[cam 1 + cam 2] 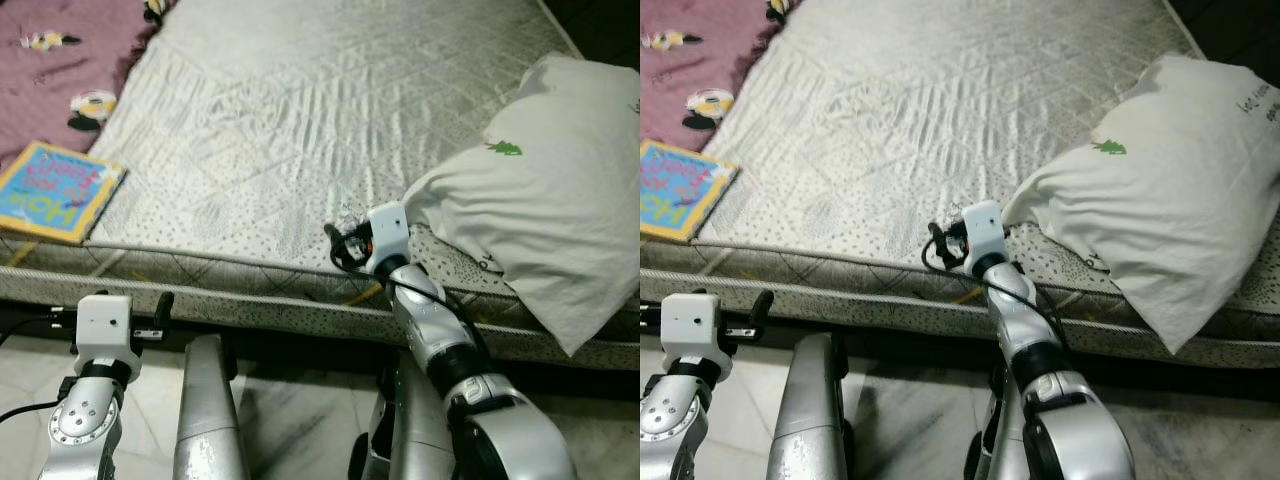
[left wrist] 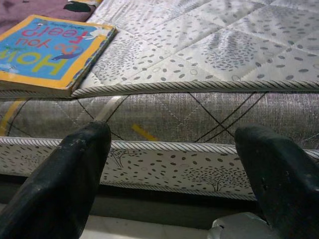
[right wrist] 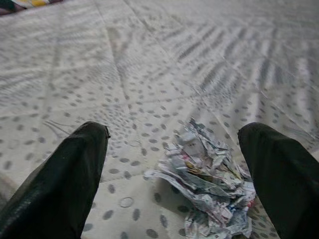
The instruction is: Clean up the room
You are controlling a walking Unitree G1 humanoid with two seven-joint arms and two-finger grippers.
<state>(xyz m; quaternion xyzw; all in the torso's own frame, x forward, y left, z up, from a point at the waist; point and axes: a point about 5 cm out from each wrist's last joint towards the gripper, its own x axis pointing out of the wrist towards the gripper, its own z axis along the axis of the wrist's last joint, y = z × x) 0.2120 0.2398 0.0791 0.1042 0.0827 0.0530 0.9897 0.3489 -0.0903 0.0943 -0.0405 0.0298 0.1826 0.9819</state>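
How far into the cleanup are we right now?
Early. Nothing looks put away yet. In hand: the right hand is open around the crumpled paper on the mattress, not gripping. Left: the book at the mattress edge and the pillow; the left hand hangs open.

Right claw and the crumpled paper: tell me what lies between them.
Nothing. In the right wrist view the right claw is open, with bare mattress between its fingers and the crumpled paper.

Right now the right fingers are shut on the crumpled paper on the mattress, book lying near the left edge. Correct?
Not quite. In the right wrist view the right gripper is open: its fingers stand spread either side of the crumpled paper, not closed on it. The paper lies on the mattress; the book lies near its left edge.
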